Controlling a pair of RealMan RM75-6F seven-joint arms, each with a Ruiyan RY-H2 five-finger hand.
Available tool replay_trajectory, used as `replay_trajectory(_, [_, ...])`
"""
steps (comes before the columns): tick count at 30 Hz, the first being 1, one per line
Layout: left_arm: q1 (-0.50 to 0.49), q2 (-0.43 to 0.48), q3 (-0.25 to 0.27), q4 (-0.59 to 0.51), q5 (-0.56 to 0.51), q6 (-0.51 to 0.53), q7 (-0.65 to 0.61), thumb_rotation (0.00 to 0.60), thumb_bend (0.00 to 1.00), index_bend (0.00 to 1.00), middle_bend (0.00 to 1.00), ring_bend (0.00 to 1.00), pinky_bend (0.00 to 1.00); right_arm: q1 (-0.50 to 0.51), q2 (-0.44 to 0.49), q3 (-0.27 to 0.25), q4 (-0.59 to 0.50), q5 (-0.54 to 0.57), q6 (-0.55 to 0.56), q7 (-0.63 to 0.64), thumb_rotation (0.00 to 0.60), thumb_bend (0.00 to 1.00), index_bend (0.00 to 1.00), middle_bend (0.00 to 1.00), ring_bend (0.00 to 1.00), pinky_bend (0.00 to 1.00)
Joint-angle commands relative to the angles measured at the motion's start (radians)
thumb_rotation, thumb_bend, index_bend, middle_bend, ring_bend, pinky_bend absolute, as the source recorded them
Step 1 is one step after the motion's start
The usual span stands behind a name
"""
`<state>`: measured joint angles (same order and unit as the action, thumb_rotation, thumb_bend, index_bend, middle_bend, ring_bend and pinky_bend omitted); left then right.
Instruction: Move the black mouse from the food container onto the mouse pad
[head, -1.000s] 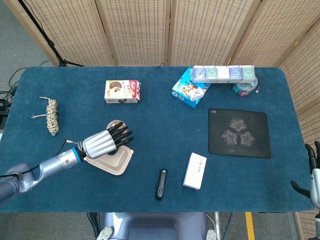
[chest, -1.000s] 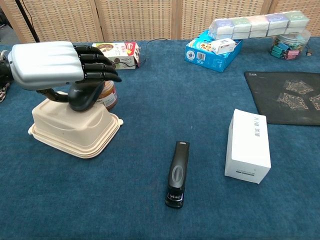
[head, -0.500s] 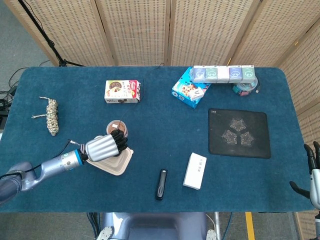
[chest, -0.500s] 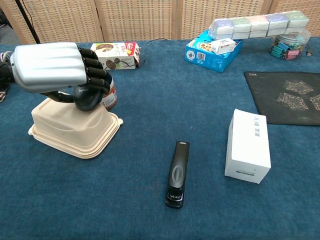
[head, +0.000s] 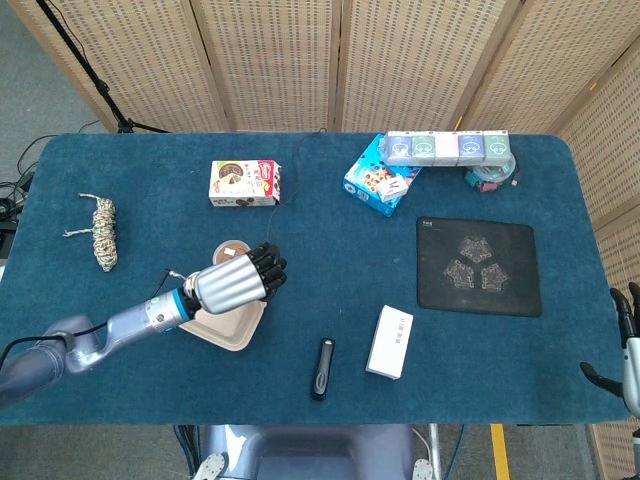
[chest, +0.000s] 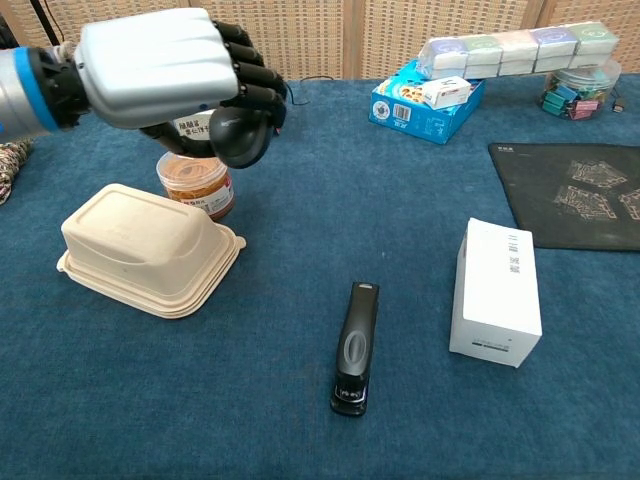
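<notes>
The stapler (chest: 353, 349) and white box (chest: 497, 290) lie nearest. Behind them the food container (chest: 145, 249) sits closed. Above it, the left hand (chest: 180, 75) curls its fingers (chest: 255, 85) around the black mouse (chest: 240, 135). The mouse pad (chest: 580, 190) lies far right. The right hand (head: 625, 345) shows partly at the table edge; its fingers are open.

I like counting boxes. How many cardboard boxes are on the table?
3. A chocolate snack box at the back left, a blue box at the back middle, and a white box near the front. More may be hidden.
</notes>
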<state>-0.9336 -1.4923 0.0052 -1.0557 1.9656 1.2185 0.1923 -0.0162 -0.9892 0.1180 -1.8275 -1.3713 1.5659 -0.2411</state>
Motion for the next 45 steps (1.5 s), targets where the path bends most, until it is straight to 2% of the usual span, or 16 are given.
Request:
replay_trajectory(1, [-0.062, -0.062, -0.054, -0.030, -0.051, -0.098, 0.058, 0.600, 0.30, 0.43, 0.44, 0.36, 0.34, 0.001, 0.006, 0.001, 0.000, 0.004, -0.005, 0.011, 0.600, 0.00, 0.00, 0.00, 0.00, 0.00])
replay_trajectory(5, [-0.121, -0.155, -0.093, 0.007, -0.097, -0.192, 0.101, 0.600, 0.31, 0.43, 0.44, 0.36, 0.34, 0.003, 0.013, 0.002, 0.002, 0.007, -0.011, 0.026, 0.600, 0.00, 0.00, 0.00, 0.00, 0.00])
replay_trajectory(8, [-0.172, -0.249, -0.115, 0.075, -0.126, -0.259, 0.125, 0.600, 0.31, 0.43, 0.44, 0.36, 0.34, 0.004, 0.019, 0.001, 0.004, 0.011, -0.019, 0.041, 0.600, 0.00, 0.00, 0.00, 0.00, 0.00])
replay_trajectory(15, [-0.251, -0.409, -0.143, 0.238, -0.167, -0.312, 0.118, 0.600, 0.31, 0.43, 0.44, 0.36, 0.34, 0.004, 0.032, 0.005, 0.006, 0.022, -0.025, 0.070, 0.600, 0.00, 0.00, 0.00, 0.00, 0.00])
replay_trajectory(22, [-0.291, -0.525, -0.146, 0.405, -0.215, -0.345, 0.085, 0.600, 0.30, 0.42, 0.43, 0.36, 0.34, 0.000, 0.046, 0.009, 0.010, 0.038, -0.028, 0.099, 0.600, 0.00, 0.00, 0.00, 0.00, 0.00])
replay_trajectory(31, [-0.309, -0.605, -0.137, 0.549, -0.256, -0.350, 0.025, 0.600, 0.30, 0.42, 0.43, 0.35, 0.34, 0.002, 0.051, 0.011, 0.010, 0.047, -0.030, 0.103, 0.600, 0.00, 0.00, 0.00, 0.00, 0.00])
replay_trajectory(41, [-0.329, -0.673, -0.143, 0.627, -0.304, -0.360, -0.020, 0.600, 0.29, 0.37, 0.39, 0.34, 0.34, 0.007, 0.051, 0.012, 0.013, 0.053, -0.038, 0.102, 0.600, 0.00, 0.00, 0.00, 0.00, 0.00])
replay_trajectory(45, [-0.335, -0.706, -0.158, 0.651, -0.336, -0.363, -0.014, 0.600, 0.28, 0.30, 0.32, 0.30, 0.34, 0.009, 0.051, 0.013, 0.015, 0.057, -0.040, 0.103, 0.600, 0.00, 0.00, 0.00, 0.00, 0.00])
